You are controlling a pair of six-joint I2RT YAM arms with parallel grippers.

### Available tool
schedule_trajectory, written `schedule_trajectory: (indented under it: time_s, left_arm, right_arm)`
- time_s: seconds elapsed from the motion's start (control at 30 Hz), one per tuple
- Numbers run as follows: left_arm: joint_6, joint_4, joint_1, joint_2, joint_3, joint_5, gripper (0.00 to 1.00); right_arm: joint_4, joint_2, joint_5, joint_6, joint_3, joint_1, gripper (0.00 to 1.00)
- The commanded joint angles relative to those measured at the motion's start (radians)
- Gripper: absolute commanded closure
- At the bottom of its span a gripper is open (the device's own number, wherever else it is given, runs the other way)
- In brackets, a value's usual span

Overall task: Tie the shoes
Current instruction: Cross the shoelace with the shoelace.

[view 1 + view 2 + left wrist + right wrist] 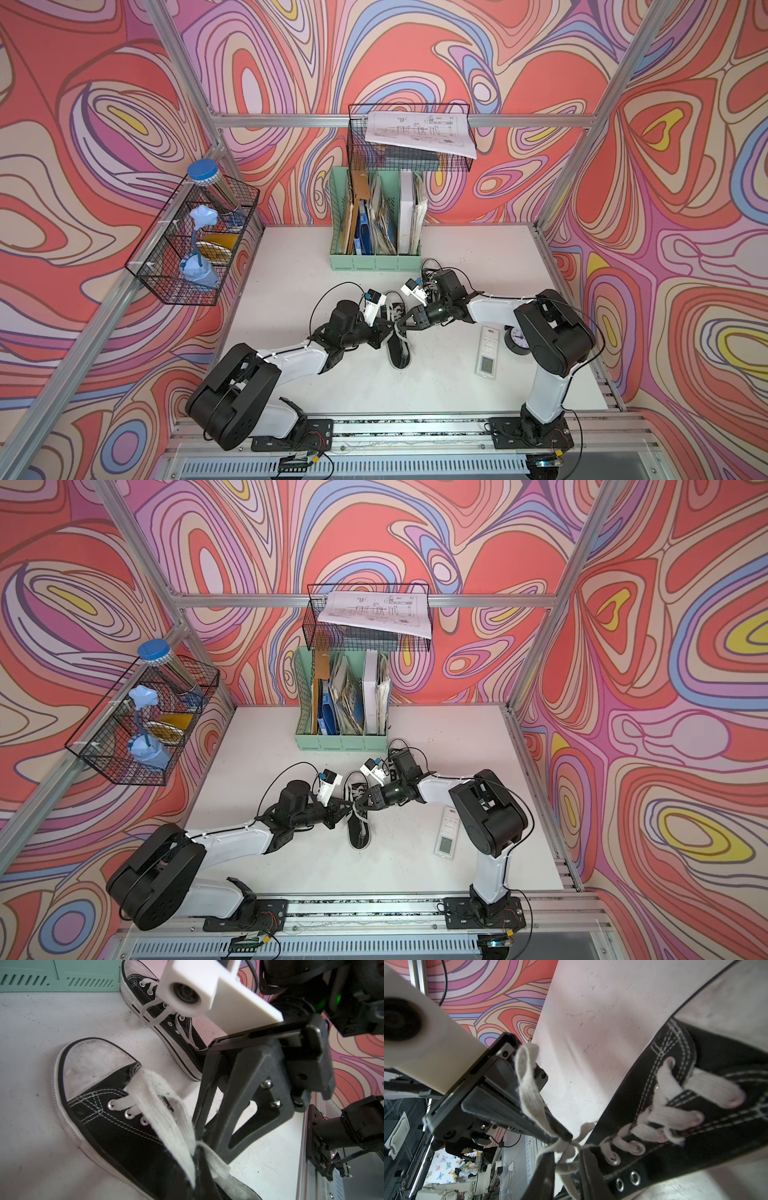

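Note:
Two black canvas shoes with white laces lie mid-table. The near shoe (400,355) (360,835) (99,1109) (708,1130) points toward the green file rack. Both grippers meet over the near shoe's laced top. My left gripper (390,329) (345,807) (196,1160) is shut on a white lace (164,1109); a loop of that lace (527,1084) drapes over its fingers. My right gripper (403,325) (361,803) (566,1160) has its jaws narrowly apart around a lace strand beside a small knot. The far shoe's laces hang loose.
A green file rack (374,259) stands behind the shoes. A white remote (488,351) and a small clock (516,338) lie under the right arm. Wire baskets hang at the left (195,253) and at the back (409,137). An aluminium rail (374,428) runs along the front edge.

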Motion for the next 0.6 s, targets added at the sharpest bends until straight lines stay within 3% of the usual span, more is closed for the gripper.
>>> schedule_trajectory:
  time_s: [0.0,0.23,0.43,0.57]
  left_arm:
    - [-0.016,0.019,0.006,0.006,0.022,0.039,1.0]
    - [-0.032,0.033,0.007,0.009,0.02,0.044,1.0]
    - [-0.024,0.013,0.015,-0.007,0.009,0.04,1.0]
    - [-0.014,-0.01,0.021,-0.016,0.009,0.04,0.9]
  right_arm:
    - [0.027,0.025,-0.017,-0.008,0.015,0.011,0.85]
    - [0.035,0.03,0.012,-0.01,0.005,0.01,1.0]
    - [0.034,0.017,0.066,-0.012,-0.006,0.002,1.0]
    - [0.028,0.0,0.09,-0.021,-0.012,-0.005,1.0]
